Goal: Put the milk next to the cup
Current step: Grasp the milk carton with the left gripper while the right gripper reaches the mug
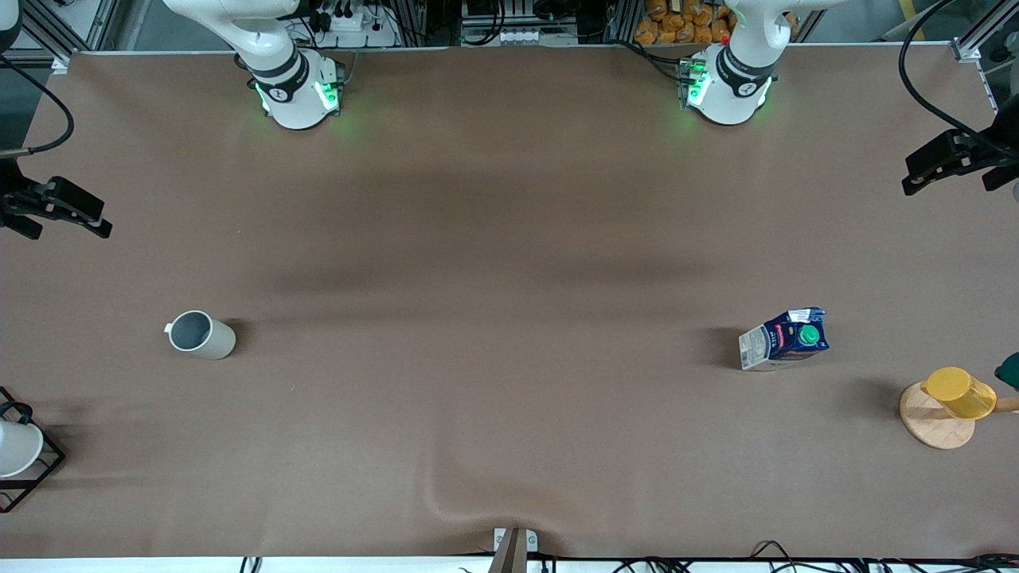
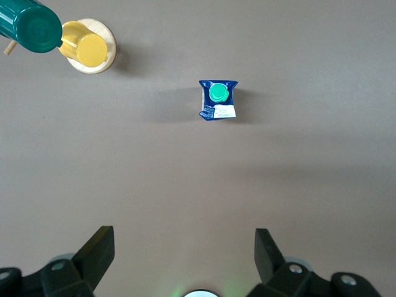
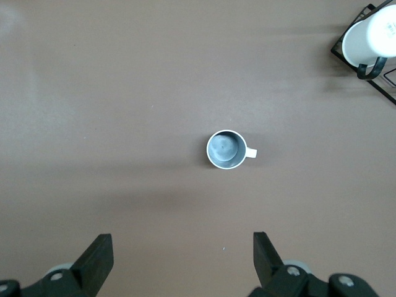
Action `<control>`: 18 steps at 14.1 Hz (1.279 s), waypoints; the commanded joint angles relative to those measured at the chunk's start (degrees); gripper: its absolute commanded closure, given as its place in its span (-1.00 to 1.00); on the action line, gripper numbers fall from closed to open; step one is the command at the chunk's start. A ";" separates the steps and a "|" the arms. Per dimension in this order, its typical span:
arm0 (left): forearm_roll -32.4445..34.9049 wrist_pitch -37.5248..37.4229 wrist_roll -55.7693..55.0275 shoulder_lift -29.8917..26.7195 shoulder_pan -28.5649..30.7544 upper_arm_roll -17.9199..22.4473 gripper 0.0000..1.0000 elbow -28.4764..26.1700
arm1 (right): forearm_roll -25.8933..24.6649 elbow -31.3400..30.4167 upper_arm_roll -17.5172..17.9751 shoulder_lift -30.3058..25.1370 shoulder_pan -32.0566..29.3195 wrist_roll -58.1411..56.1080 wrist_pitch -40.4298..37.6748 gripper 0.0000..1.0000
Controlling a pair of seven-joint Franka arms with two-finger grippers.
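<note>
The left gripper [image 2: 184,260] hangs high over the table with fingers spread and empty; the right gripper [image 3: 182,263] likewise. The milk [image 1: 784,339] stands at lower right of the front view, the cup [image 1: 201,334] at lower left, well apart.

Yellow cup [image 1: 959,392] on wooden disc [image 1: 933,422]; white cup [image 1: 16,447] in black rack [image 1: 44,469].

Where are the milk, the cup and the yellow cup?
milk [image 1: 784,341], front view, blue front face beside the green cap.
cup [image 3: 225,149], right wrist view, grey inside bottom.
yellow cup [image 1: 961,392], front view, its side wall, on the wooden coaster.
</note>
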 commanded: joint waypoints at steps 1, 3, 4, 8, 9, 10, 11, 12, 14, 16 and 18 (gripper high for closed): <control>0.01 -0.45 1.61 -0.65 0.52 -0.23 -1.00 0.09 | 0.27 0.90 -0.75 0.40 1.02 1.06 -0.73 -1.00; 0.18 -1.24 1.53 -0.13 0.44 -0.14 -1.00 0.26 | 0.27 0.90 -0.75 0.40 1.20 0.62 -0.82 -1.00; 0.18 -1.24 1.53 0.39 0.44 -0.14 -1.00 0.26 | 0.27 0.81 -0.75 0.40 1.11 0.62 -0.82 -1.00; 1.94 1.12 0.56 5.48 -0.27 -0.58 -1.00 0.09 | 0.27 0.81 -0.83 0.57 0.59 0.36 -1.43 -1.00; 1.94 5.83 0.56 7.41 0.08 -0.58 -1.00 -0.35 | -0.08 0.81 -0.83 1.44 0.76 0.36 -1.34 -1.00; 1.77 9.10 0.65 8.47 0.52 -0.76 -1.00 -0.96 | -0.17 0.90 -0.83 2.58 0.59 0.36 -1.26 -1.00; 1.42 10.35 0.65 10.31 0.00 -0.76 -1.00 -0.88 | -0.25 0.72 -0.83 3.38 0.59 0.36 -1.17 -1.00; 0.98 12.28 0.47 12.07 -0.35 -0.76 -1.00 -0.97 | -0.26 0.55 -0.83 3.65 0.06 0.27 -1.25 -1.00; 1.06 15.35 -1.01 16.28 -1.49 -0.84 -1.00 -0.71 | -0.26 0.46 -0.83 6.45 -1.95 -2.51 -0.73 -1.00; 1.15 18.09 -1.81 19.98 -1.85 -0.84 -1.00 -0.70 | -0.61 0.28 -0.92 10.31 -3.54 -11.46 4.77 -1.00; 1.50 18.36 -1.64 22.45 -2.02 -0.84 -1.00 -1.05 | -0.26 0.19 -0.92 14.27 -4.95 -13.26 6.74 -1.00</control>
